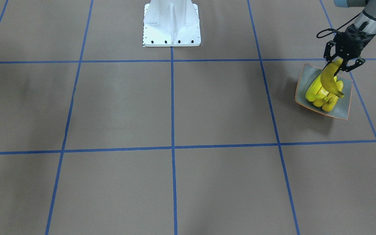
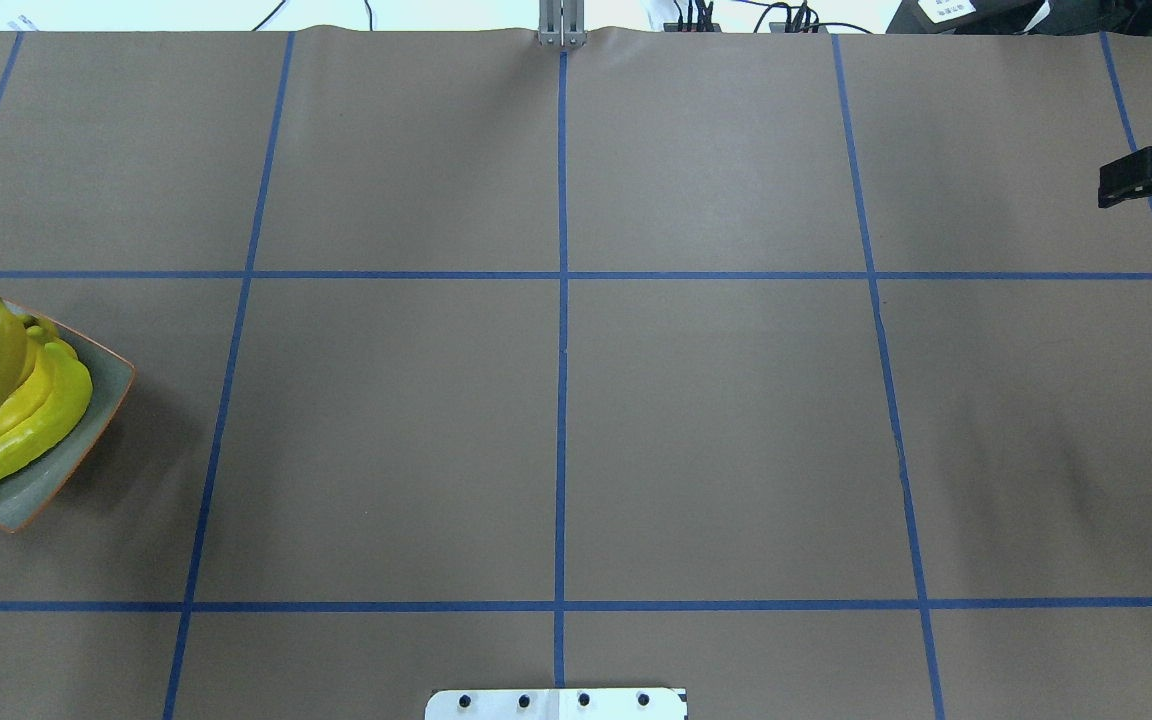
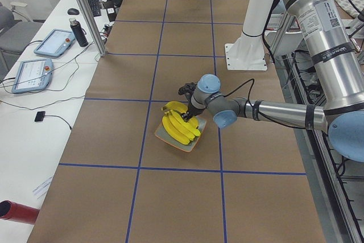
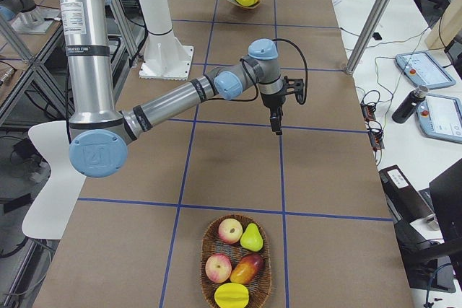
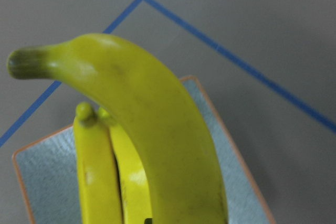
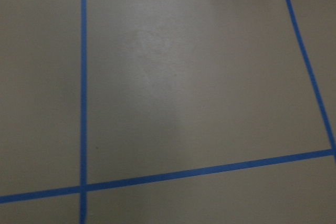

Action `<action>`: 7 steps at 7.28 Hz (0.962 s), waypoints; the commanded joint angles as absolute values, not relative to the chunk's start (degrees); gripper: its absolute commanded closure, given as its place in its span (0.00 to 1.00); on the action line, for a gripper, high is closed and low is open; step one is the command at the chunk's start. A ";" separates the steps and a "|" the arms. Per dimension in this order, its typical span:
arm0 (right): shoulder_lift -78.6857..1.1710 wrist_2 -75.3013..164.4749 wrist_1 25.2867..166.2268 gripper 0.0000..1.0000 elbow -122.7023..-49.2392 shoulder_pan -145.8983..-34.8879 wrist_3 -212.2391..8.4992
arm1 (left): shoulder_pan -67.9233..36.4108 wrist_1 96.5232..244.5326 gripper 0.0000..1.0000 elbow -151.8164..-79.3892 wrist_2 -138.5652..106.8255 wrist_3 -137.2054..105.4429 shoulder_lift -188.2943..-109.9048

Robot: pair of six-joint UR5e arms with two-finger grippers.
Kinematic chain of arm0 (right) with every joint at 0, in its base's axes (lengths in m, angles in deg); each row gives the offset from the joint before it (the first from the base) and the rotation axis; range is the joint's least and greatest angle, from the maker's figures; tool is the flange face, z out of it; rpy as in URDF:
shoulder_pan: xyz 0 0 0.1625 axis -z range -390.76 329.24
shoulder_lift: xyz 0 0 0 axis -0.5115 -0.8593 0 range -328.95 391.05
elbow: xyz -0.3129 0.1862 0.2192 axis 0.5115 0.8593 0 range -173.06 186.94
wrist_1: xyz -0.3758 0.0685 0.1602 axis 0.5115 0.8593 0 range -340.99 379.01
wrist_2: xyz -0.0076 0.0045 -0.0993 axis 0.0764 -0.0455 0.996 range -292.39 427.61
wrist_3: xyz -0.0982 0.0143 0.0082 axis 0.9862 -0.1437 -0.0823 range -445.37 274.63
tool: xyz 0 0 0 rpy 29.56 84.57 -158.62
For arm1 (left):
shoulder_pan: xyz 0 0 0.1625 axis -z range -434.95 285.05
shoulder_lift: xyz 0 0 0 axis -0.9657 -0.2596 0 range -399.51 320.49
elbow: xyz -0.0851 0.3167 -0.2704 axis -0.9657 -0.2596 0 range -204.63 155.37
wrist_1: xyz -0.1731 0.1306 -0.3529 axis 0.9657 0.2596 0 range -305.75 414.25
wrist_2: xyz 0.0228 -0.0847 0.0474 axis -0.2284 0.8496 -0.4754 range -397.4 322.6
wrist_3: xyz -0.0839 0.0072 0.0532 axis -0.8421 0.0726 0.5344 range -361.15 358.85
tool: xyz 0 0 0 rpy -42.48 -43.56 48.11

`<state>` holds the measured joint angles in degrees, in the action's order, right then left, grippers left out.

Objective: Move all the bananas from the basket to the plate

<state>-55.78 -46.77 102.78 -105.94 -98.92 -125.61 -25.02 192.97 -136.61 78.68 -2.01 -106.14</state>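
Three bananas [image 1: 318, 94] are lying on the plate [image 1: 343, 105]. The fourth banana [image 1: 329, 78] is hanging over them, the left gripper [image 1: 340, 64] clamping its upper end. Only the right-side view is showing the basket [image 4: 204, 268] closely: apples, a pear, other fruit. The right gripper [image 2: 1131, 182] is hovering over the table [image 2: 696, 430], open and empty. The arm labels are too small to read.

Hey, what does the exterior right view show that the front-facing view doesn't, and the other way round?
Only exterior right: the wicker basket, holding only non-banana fruit, and the right pincer in full, hanging over the table. Only front-facing: the left pincer plainly shut on a banana above the plate. Both: the plate with piled bananas, and the white base.
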 commanded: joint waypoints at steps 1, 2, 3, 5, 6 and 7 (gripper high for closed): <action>-56.31 -47.18 102.51 0.00 -105.30 -99.93 -124.04 | -29.40 193.29 0.96 -136.17 78.26 -0.18 -106.30; -56.23 -47.09 102.51 0.00 -105.13 -100.02 -123.95 | -31.34 193.38 0.96 -136.17 78.26 -0.18 -106.30; -56.14 -47.09 102.51 0.00 -105.12 -100.11 -123.95 | -31.88 193.38 0.80 -135.99 78.26 -0.10 -106.30; -55.70 -47.09 102.51 0.00 -104.68 -100.11 -124.04 | -31.80 193.29 0.11 -134.59 78.26 -0.10 -106.83; -55.52 -47.35 102.51 0.00 -104.68 -100.11 -124.04 | -31.36 193.47 0.01 -132.84 78.35 -0.10 -108.48; -55.52 -47.35 102.42 0.00 -104.68 -100.11 -124.13 | -30.92 193.38 0.01 -132.39 78.61 -0.10 -108.85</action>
